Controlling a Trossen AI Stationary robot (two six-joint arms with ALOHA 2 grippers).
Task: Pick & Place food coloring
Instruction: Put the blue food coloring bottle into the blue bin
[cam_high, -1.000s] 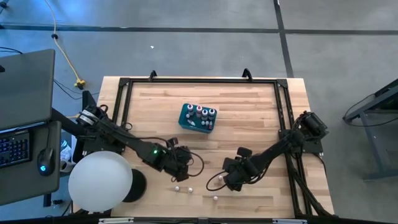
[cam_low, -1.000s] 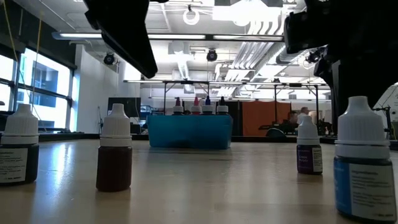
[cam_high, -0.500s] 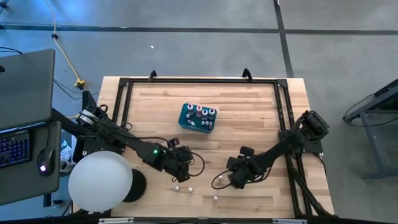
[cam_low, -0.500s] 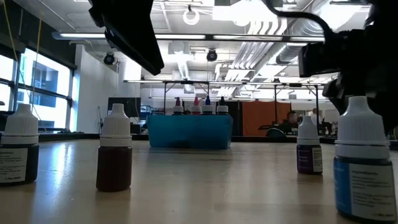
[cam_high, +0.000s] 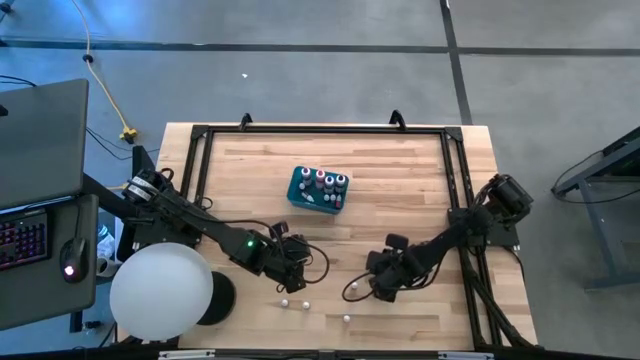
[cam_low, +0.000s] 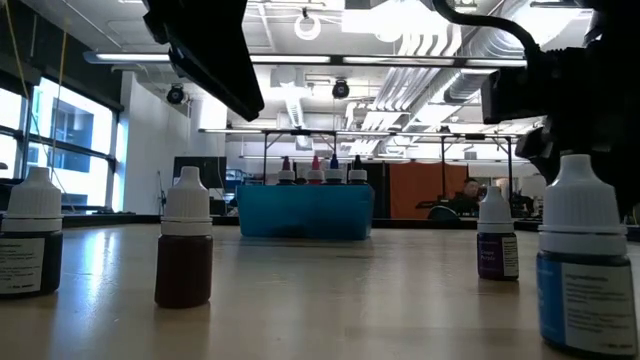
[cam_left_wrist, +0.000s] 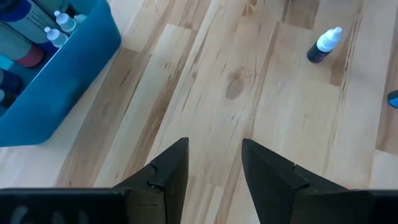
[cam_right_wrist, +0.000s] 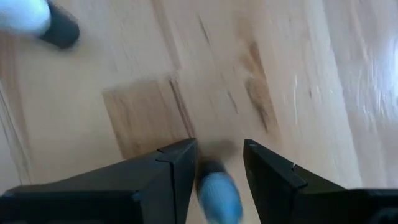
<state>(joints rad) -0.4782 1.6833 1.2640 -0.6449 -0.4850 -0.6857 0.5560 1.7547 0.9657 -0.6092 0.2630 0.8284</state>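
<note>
Right gripper (cam_right_wrist: 217, 165) jaws parted astride an upright, cap-up bottle (cam_right_wrist: 219, 193); left gripper (cam_left_wrist: 214, 163) open

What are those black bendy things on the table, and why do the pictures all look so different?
They are two robot arms, each ending in a two-finger pinching tool. One picture looks straight down on the wooden table. One sits at table height, so the tiny food coloring bottles look huge. Two come from little cameras on the wrists, peeking past the fingers.

A teal box in the middle holds some bottles already. A few more stand loose near the front edge.

The left tool is open over bare wood, holding nothing. The right tool is open too, with a blue bottle showing between its fingers. I can't tell if it is touching that bottle.
</note>
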